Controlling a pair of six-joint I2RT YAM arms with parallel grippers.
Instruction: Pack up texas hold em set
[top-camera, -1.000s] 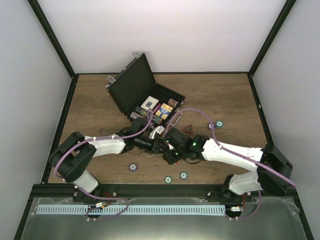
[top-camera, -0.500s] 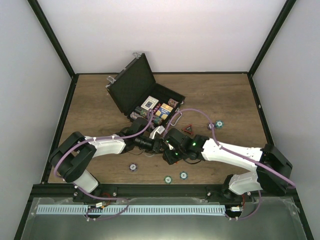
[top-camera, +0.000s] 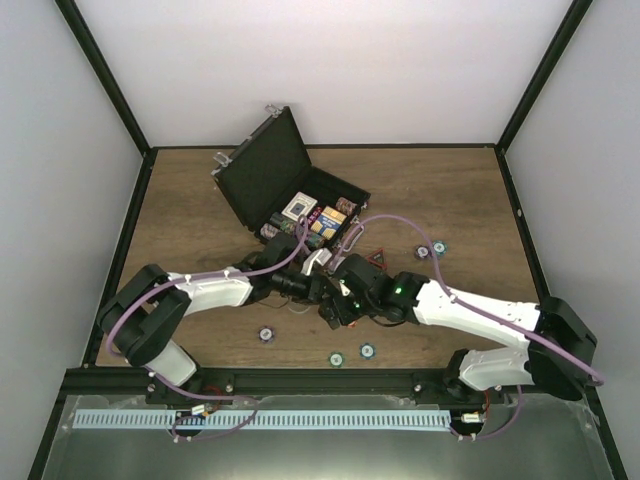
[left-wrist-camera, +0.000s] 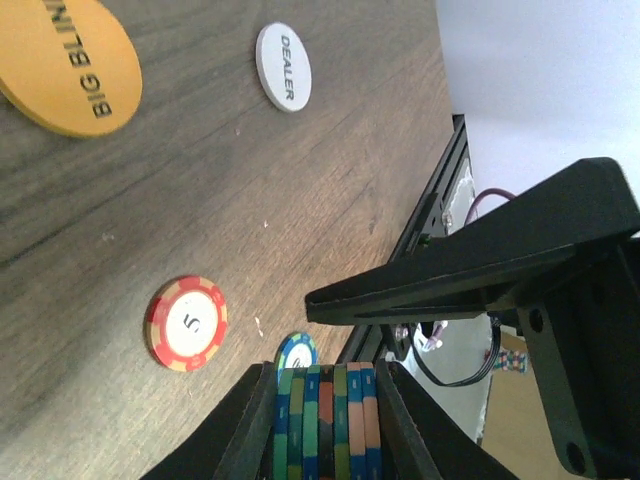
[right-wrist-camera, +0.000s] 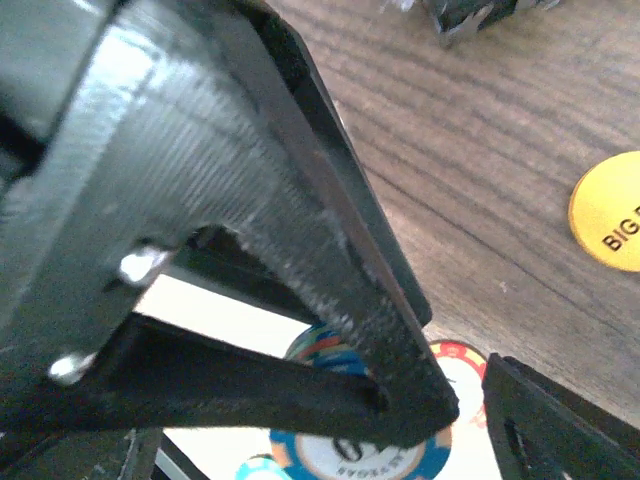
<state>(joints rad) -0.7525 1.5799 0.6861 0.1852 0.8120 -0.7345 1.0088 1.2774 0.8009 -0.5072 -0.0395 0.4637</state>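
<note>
A brown wood-grain tabletop is filling the booth's floor. Plain white walls are closing it in behind and at both sides, with black frame posts running up the corners. Soft, even light is falling throughout. A grey metal shelf is lying along the near edge.

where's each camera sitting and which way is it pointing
Top external: above and behind the bases, looking down over the table at the open briefcase; left arm and right arm show.
Left wrist: low over the wood, looking along the left gripper, shut on a stack of poker chips.
Right wrist: close to the tabletop, looking past the open right gripper.
Shared: both wrist views show the orange big blind button.
</note>
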